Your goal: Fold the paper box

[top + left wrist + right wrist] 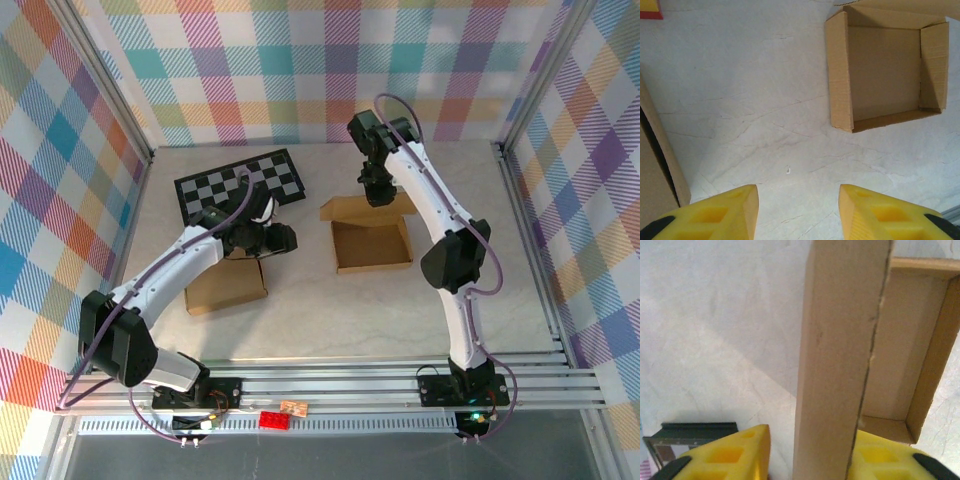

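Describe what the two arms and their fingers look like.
Both the left arm and the right arm are built of smooth white tubular links joined by bulky black joints. A thin lilac-grey cable trails along each. The left fingers and right fingers are bright yellow wedges with recessed pockets and black at the roots.

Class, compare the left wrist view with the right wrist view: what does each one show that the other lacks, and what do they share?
Left wrist view: the left tool is open over bare table, the box sits beyond with its side walls raised, and a cardboard piece lies at the left edge. Right wrist view: an upright flap stands between the fingers of the right tool, with a gap on one side. Shared: yellow fingers, pale table, and the box's interior.
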Action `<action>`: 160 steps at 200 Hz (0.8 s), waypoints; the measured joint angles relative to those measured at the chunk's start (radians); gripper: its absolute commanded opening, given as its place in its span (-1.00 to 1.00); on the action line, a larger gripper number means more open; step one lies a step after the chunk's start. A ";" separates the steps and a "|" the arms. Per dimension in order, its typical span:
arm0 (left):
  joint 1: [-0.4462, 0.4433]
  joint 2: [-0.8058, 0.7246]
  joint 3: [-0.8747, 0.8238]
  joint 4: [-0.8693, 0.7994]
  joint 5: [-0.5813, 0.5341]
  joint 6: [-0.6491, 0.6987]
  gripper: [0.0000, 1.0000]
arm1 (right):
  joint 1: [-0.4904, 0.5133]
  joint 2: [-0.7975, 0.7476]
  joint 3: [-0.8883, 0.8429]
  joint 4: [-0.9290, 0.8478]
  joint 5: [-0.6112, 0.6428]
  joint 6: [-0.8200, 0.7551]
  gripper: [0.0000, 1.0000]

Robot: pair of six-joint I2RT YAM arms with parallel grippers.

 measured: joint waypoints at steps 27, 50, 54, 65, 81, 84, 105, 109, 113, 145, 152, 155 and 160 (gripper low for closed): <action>0.000 0.042 0.005 0.017 0.001 0.007 -0.03 | 0.000 -0.065 -0.026 0.040 0.026 -0.095 0.15; 0.000 0.089 0.042 0.018 0.007 0.029 0.00 | -0.004 -0.126 -0.059 0.106 0.042 -0.239 0.25; 0.000 0.096 0.051 0.018 0.008 0.034 0.01 | -0.008 -0.137 -0.065 0.122 0.042 -0.274 0.29; 0.000 0.116 0.079 0.019 0.010 0.050 0.02 | -0.013 -0.161 -0.078 0.166 0.043 -0.370 0.32; 0.000 0.140 0.120 0.019 0.020 0.080 0.02 | -0.027 -0.210 -0.119 0.261 0.020 -0.578 0.35; 0.000 0.145 0.127 0.019 0.022 0.084 0.03 | -0.030 -0.219 -0.128 0.279 0.013 -0.612 0.34; -0.001 0.173 0.168 0.023 0.035 0.150 0.05 | -0.068 -0.314 -0.241 0.422 -0.074 -0.917 0.35; -0.001 0.176 0.172 0.024 0.037 0.165 0.06 | -0.080 -0.343 -0.280 0.456 -0.101 -0.990 0.35; -0.001 0.180 0.176 0.025 0.040 0.182 0.07 | -0.089 -0.365 -0.311 0.480 -0.126 -1.040 0.35; -0.032 0.213 0.201 0.026 0.041 0.345 0.10 | -0.227 -0.575 -0.602 0.609 -0.348 -1.370 0.29; -0.048 0.224 0.206 0.025 0.031 0.381 0.10 | -0.277 -0.614 -0.663 0.619 -0.377 -1.398 0.30; -0.056 0.228 0.208 0.026 0.025 0.396 0.10 | -0.298 -0.627 -0.686 0.622 -0.383 -1.405 0.31; -0.068 0.235 0.209 0.026 0.017 0.415 0.10 | -0.330 -0.647 -0.725 0.625 -0.387 -1.414 0.32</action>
